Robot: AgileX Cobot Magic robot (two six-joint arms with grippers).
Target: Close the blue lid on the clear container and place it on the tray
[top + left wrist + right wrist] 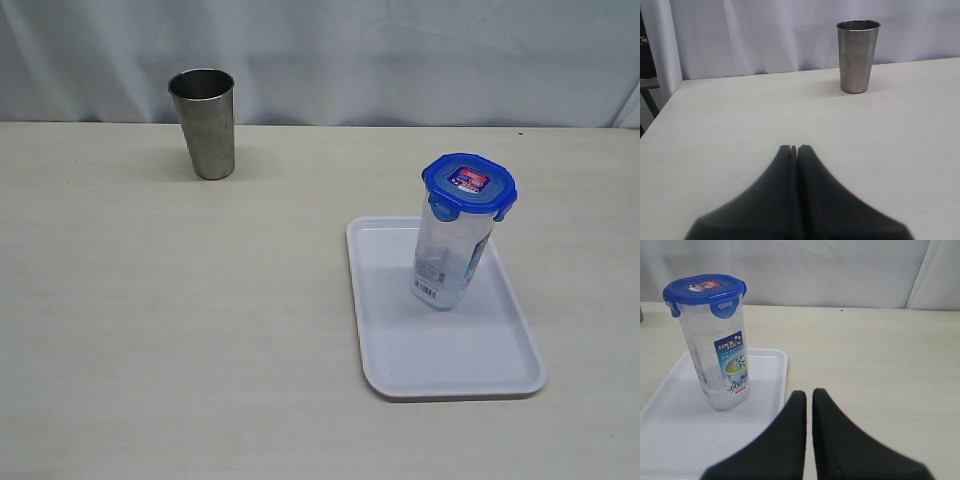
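Observation:
The clear container [450, 258] stands upright on the white tray [480, 370], with the blue lid [468, 184] sitting on its top. The right wrist view shows the same container [717, 360], its lid [705, 291] and the tray [670, 440]. My right gripper [809, 393] is shut and empty, hovering beside the tray's edge, apart from the container. My left gripper [795, 147] is shut with nothing in it, well above bare table. Neither gripper appears in the exterior view.
A grey steel cup [204, 123] stands at the back left of the table, also in the left wrist view as the cup [857, 55] well ahead of my left gripper. A pale curtain [400, 50] hangs behind the table.

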